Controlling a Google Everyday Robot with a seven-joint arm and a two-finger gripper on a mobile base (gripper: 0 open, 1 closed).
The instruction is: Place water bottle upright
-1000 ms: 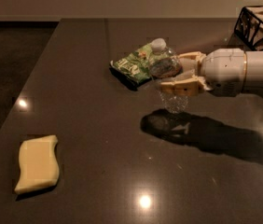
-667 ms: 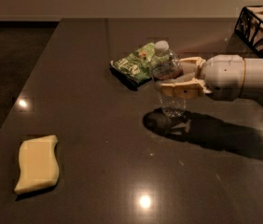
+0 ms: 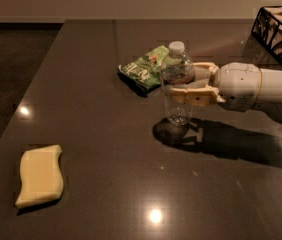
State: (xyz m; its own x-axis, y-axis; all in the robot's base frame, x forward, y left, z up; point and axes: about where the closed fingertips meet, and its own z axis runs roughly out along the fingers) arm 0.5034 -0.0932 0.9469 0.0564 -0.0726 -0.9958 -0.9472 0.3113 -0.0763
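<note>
**Bottle upright and held between the jaws, mid-desk**

Item under inspection: the water bottle (image 3: 177,109). It stands upright at about the middle of the desk (image 3: 106,134), somewhat nearer the far edge than the near one and right of centre. Its white cap (image 3: 176,47) is on top and the clear ribbed lower body is at the bottom. The base meets its own dark shadow (image 3: 171,133) on the surface; whether it bears fully on the desk cannot be told.

Gripper (image 3: 182,80): it reaches in level from the right edge of the desk on a white arm (image 3: 251,86). The jaws are closed on the bottle at label height. The near finger (image 3: 193,95) crosses the front of the bottle just below the dark label. The far finger (image 3: 206,67) runs behind it, its tip hidden by the bottle. The bottle thus sits between the two fingers, out toward their tips. Neck and cap rise clear above the fingers, and the lower body hangs below them.

Other items on the desk:
- A green snack bag (image 3: 143,70) lies flat just beyond and to the left of the bottle, toward the far edge — the bottle's shoulder overlaps it in view, and contact cannot be judged.
- A yellow sponge (image 3: 39,175) lies flat close to the left edge, toward the near-left corner — well apart from the bottle.
- A dark wire basket (image 3: 281,31) stands at the far-right corner, behind the arm.
</note>
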